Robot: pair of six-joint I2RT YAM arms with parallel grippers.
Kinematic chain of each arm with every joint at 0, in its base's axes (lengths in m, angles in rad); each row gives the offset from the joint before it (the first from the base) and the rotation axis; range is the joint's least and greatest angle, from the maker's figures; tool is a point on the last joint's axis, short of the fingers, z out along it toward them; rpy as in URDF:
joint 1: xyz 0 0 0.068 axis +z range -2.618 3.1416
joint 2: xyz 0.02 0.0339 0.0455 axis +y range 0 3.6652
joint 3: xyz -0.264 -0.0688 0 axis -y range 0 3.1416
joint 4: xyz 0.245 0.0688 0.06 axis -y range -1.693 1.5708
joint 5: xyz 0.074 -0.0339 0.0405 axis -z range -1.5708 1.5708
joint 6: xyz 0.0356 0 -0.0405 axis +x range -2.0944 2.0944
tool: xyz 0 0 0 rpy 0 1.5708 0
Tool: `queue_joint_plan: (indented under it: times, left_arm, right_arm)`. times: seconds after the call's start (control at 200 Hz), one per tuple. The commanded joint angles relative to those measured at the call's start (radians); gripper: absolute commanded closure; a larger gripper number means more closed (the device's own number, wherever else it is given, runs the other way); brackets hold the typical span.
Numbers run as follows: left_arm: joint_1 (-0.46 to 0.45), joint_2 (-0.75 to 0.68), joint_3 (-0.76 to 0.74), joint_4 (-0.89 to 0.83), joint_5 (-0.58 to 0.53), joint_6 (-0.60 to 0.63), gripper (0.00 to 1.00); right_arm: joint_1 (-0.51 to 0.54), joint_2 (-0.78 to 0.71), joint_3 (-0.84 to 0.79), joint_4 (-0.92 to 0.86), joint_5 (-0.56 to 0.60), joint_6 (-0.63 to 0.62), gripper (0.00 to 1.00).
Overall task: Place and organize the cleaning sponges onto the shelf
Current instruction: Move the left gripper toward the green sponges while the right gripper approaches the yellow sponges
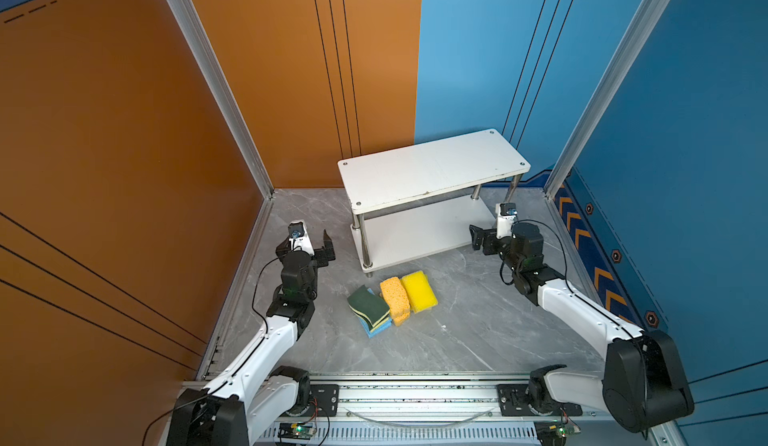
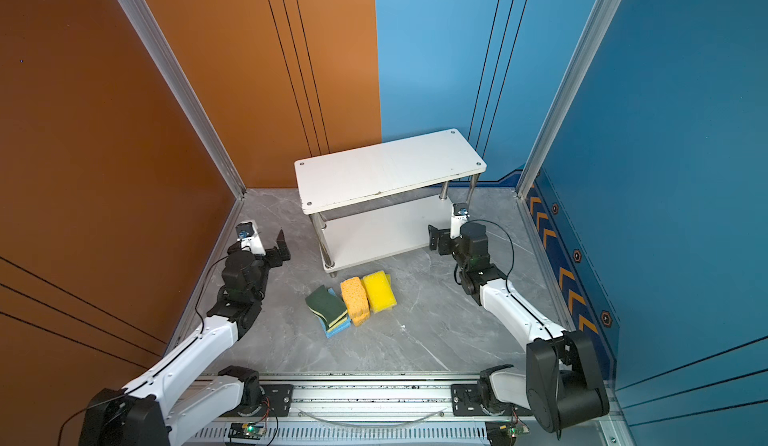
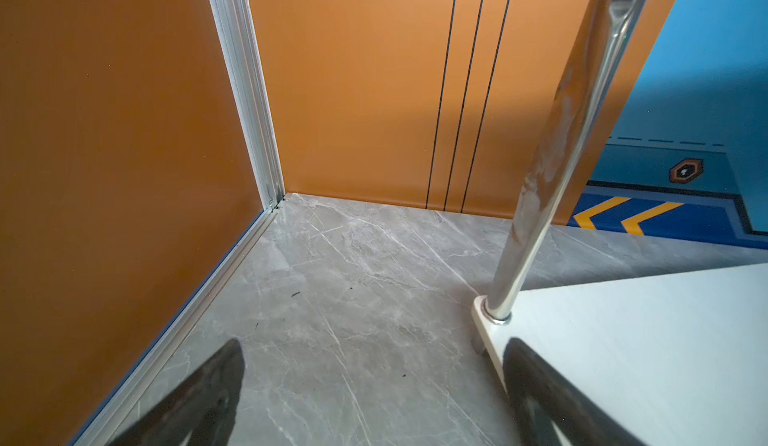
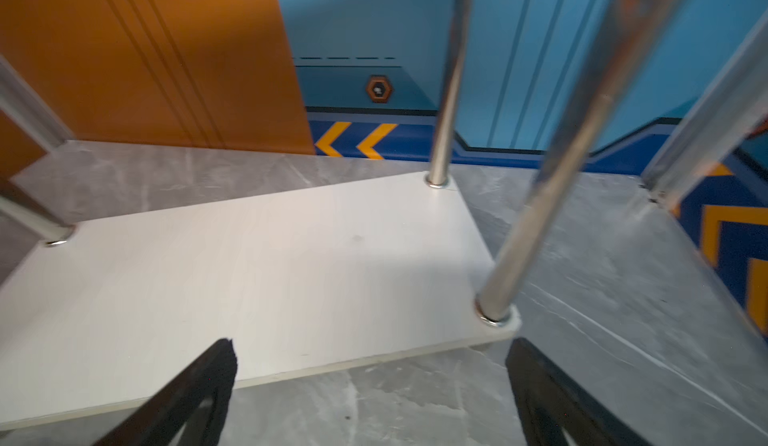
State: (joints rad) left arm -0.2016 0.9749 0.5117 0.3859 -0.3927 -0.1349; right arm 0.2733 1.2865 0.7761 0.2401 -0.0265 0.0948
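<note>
The cleaning sponges lie in a tight cluster on the grey floor in front of the shelf, in both top views. A green-topped sponge (image 1: pixel 368 302) rests on a blue one (image 1: pixel 377 329), with an orange sponge (image 1: pixel 395 294) and a bright yellow one (image 1: pixel 419 290) beside them. The shelf (image 1: pixel 432 169) has two white boards, and both are bare. My left gripper (image 1: pixel 309 241) is open and empty by the shelf's left end; its wrist view shows the fingers (image 3: pixel 224 381) wide apart. My right gripper (image 1: pixel 494 225) is open and empty at the lower board's (image 4: pixel 249 265) right front corner.
An orange wall panel and its aluminium frame post (image 1: pixel 232 103) stand close to the left arm. The blue wall with chevron trim (image 1: pixel 582 236) runs along the right. A chrome post (image 4: pixel 540 215) of the shelf rises just ahead of the right gripper. The arm rail (image 1: pixel 415 398) spans the front.
</note>
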Motion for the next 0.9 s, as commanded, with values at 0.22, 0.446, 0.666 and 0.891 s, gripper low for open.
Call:
queue_joint_plan:
  times: [0.22, 0.446, 0.666, 0.891]
  left_arm:
    - [-0.134, -0.068, 0.031, -0.368, 0.014, -0.339, 0.02]
    - [-0.252, -0.095, 0.085, -0.541, 0.05, -0.533, 0.03]
    - [-0.308, -0.135, 0.062, -0.614, 0.115, -0.668, 0.03]
    - [-0.337, -0.218, 0.031, -0.679, 0.191, -0.785, 0.02]
  right_arm:
    - [0.177, -0.07, -0.026, -0.292, -0.124, 0.152, 0.0]
    - [0.228, -0.205, -0.095, -0.285, -0.225, 0.27, 0.0]
    - [0.275, -0.226, -0.1, -0.33, -0.247, 0.29, 0.0]
    - [0.343, -0.131, -0.025, -0.433, -0.226, 0.232, 0.0]
